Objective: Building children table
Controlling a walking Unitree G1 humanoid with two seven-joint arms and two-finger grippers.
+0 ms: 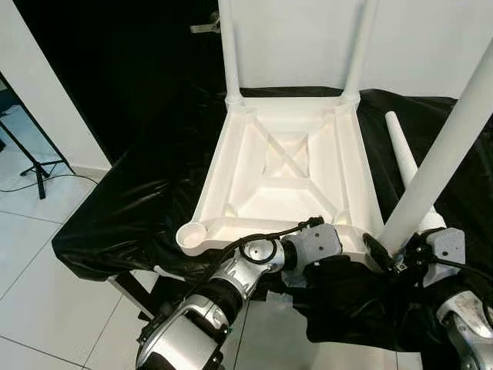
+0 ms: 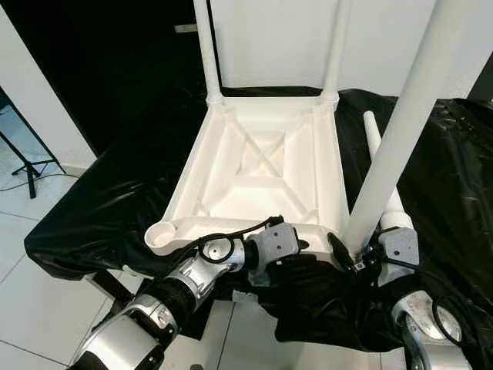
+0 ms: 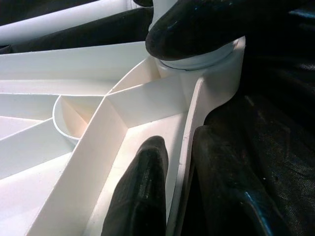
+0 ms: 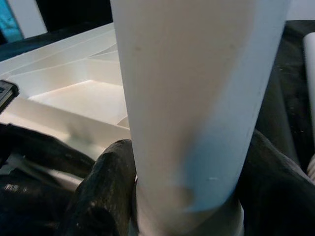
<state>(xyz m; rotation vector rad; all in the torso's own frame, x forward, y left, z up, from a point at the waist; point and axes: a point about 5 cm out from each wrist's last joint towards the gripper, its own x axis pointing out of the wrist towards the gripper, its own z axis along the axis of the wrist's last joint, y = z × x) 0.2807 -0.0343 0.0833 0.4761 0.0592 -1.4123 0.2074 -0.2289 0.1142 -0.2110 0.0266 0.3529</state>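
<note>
A white plastic tabletop (image 1: pixel 285 166) lies upside down on a surface draped in black cloth (image 1: pixel 146 208). Two white legs (image 1: pixel 229 46) stand upright in its far corner sockets. My right gripper (image 4: pixel 187 196) is shut on a third leg (image 1: pixel 447 146), which stands slightly tilted in the near right corner socket (image 3: pixel 216 64). My left gripper (image 3: pixel 179 191) is shut on the tabletop's near rim, one finger (image 3: pixel 142 196) inside and the other outside, close beside that socket. The near left socket (image 1: pixel 192 233) holds nothing. Another leg (image 1: pixel 400 146) lies loose on the cloth to the right.
The cloth's edge drops off at the front and left onto a white tiled floor (image 1: pixel 38 270). A black stand's feet (image 1: pixel 31 166) rest on the floor at far left. A white wall (image 1: pixel 300 38) rises behind the tabletop.
</note>
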